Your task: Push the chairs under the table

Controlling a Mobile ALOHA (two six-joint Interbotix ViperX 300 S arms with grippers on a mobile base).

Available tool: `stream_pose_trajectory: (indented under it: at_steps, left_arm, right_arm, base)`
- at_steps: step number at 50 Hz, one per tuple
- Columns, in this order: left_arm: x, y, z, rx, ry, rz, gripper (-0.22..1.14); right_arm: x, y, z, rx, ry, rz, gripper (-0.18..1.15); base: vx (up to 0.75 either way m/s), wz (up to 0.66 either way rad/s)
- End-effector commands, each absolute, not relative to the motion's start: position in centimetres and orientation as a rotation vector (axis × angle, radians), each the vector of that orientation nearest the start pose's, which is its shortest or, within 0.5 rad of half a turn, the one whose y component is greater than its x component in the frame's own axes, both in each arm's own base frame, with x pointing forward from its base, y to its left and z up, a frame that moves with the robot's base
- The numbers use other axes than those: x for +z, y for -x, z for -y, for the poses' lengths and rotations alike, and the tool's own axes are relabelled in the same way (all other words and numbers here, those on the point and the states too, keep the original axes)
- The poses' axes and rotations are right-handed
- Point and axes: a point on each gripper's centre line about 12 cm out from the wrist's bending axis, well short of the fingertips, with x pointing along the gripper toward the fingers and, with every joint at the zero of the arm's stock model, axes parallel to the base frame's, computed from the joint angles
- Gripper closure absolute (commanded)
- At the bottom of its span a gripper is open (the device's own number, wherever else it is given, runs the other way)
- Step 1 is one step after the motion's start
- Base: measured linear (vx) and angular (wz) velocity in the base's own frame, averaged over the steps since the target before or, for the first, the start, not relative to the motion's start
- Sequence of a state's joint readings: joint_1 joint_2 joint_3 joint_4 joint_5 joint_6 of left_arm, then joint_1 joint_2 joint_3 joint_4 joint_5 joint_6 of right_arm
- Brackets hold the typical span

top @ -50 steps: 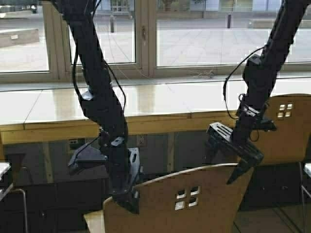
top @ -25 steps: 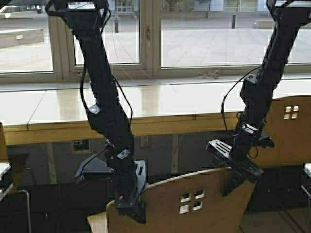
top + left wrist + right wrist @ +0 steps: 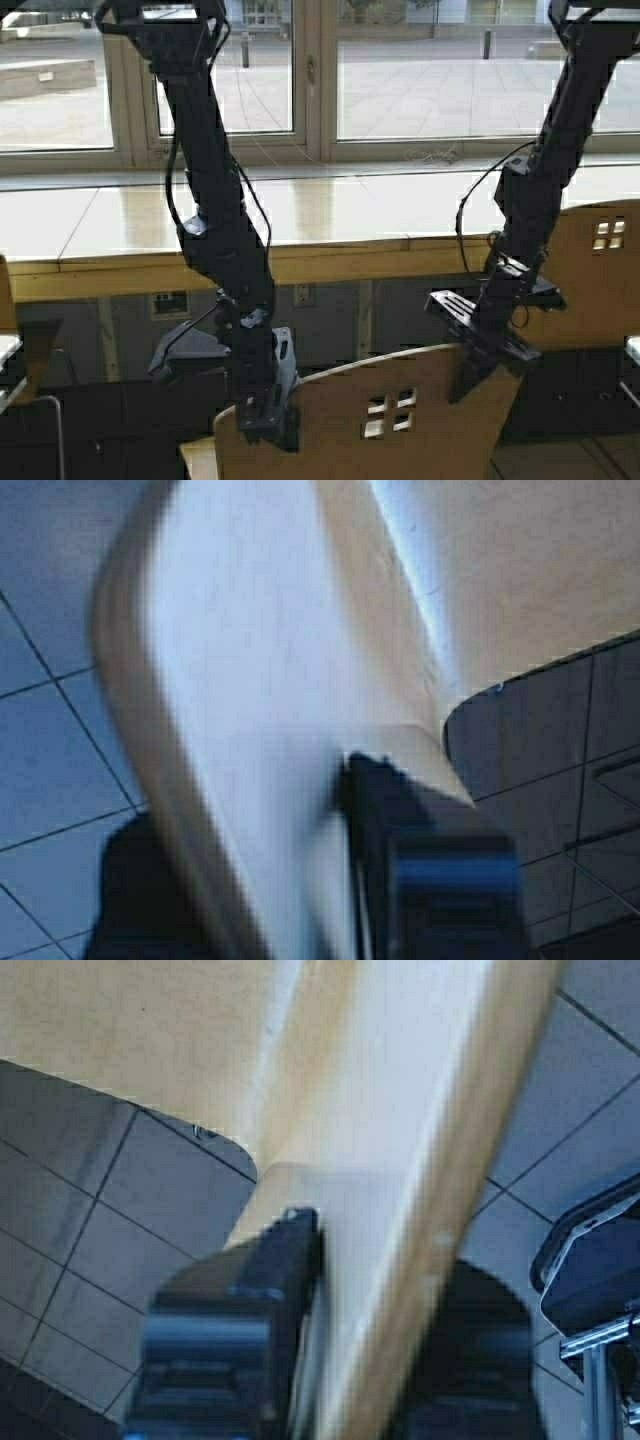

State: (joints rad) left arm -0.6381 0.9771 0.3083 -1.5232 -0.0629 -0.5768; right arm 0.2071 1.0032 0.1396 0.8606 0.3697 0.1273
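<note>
A tan plywood chair with a four-square cutout stands just before me, its backrest facing me. My left gripper is shut over the backrest's left edge, and my right gripper over its upper right corner. In the left wrist view the backrest sits between the left gripper's fingers. The right wrist view shows the same for the right gripper on the backrest. The long cream table runs across behind the chair. A second chair stands at the right, against the table.
Large windows rise behind the table. Wall sockets sit in the dark space beneath it. A pale edge with a chrome leg shows at far left, another pale edge at far right. Grey floor tiles lie below.
The robot has moved: the window, table and second chair have shifted to the right and slightly down. Both grippers stay on the near chair's backrest.
</note>
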Motion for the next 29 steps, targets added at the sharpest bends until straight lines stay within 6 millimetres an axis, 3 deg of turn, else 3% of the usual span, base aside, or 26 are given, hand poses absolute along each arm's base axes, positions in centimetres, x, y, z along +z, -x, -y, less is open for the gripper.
stream_pose_trajectory:
  at_steps: [1,13,29]
  left_arm:
    - [-14.0,-34.9,21.0,0.884,1.363,-1.062,0.88]
    - [-13.1,-35.4,18.6,0.877,1.327,-1.055,0.88]
    - [-12.7,-36.1,17.5,0.887,1.336,-1.029,0.88]
  right_arm:
    - [-13.3,-43.3,-14.7,-0.172,-0.745,-1.442,0.93]
    - [-13.7,-41.6,-16.6,-0.147,-0.709,-1.485,0.93]
    - [-14.5,-40.9,-16.6,-0.156,-0.689,-1.496,0.93]
  base:
    - [0.08,-0.04]
    - [0.11,-0.06]
    - [0.15,0.01]
